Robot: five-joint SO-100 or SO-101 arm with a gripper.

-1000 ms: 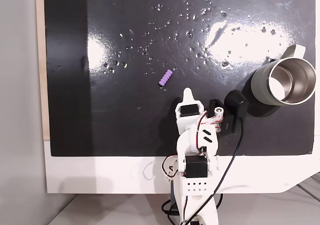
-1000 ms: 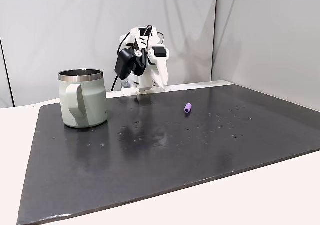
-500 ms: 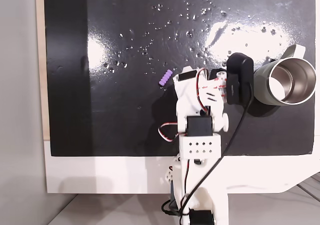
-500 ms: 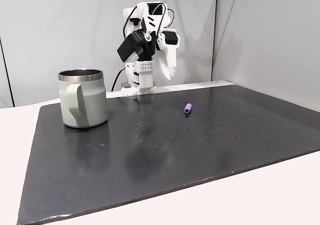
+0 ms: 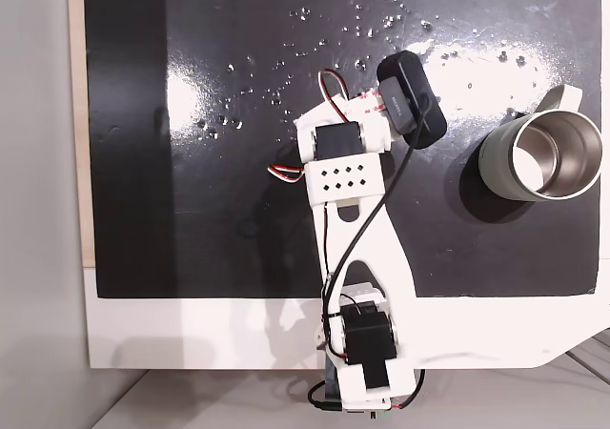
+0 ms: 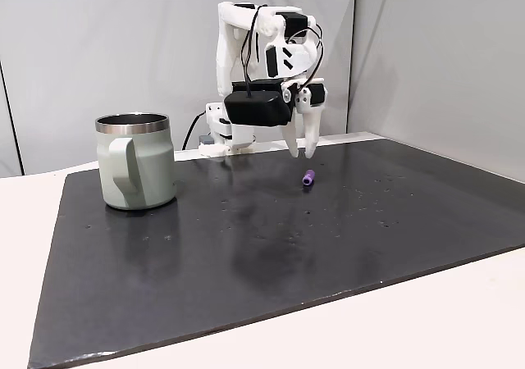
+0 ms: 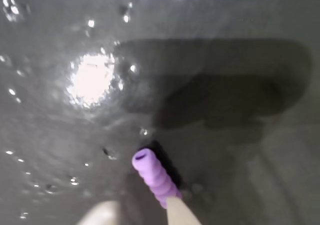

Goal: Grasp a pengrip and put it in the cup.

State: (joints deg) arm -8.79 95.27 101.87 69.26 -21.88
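- Since half a second ago the arm has stretched out over the black mat, and the claw (image 6: 304, 152), which then hung tilted near the arm's base, now points straight down above the pengrip (image 6: 308, 178).
- In the side fixed view its two white fingers (image 6: 293, 143) stand a narrow gap apart, tips just above the mat, holding nothing.
- In the wrist view the two fingertips (image 7: 181, 212) enter from the bottom edge; the right one overlaps the near end of the pengrip (image 7: 154, 176), though whether it touches cannot be told.
- The pengrip lies flat on the mat, its open end pointing up and left in the wrist view; it sits where it was before.
- In the top-down fixed view the arm's wrist block and black camera module (image 5: 412, 112) cover that spot.
- The cup (image 6: 135, 160) stands upright on the mat well apart from the claw, to the left in the side view, its handle toward the camera; it has not moved.
- In the top-down view the cup (image 5: 496, 167) is at the right edge, its steel inside showing.
- The mat lies on a white tabletop (image 6: 25, 221).
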